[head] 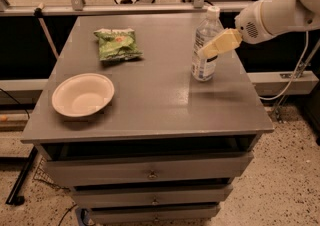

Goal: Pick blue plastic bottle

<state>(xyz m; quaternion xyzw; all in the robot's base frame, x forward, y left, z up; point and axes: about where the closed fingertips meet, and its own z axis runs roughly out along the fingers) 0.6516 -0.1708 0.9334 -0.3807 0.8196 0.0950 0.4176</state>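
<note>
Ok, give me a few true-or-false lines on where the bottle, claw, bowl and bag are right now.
1. The blue plastic bottle stands upright on the table. True.
2. The claw hangs over the bowl. False: it is at the bottle's middle, reaching in from the right of the view, far from the bowl.
3. The bottle's white cap is on. True.
4. The green snack bag lies in the bowl. False: it lies on the table behind the bowl, apart from it.
</note>
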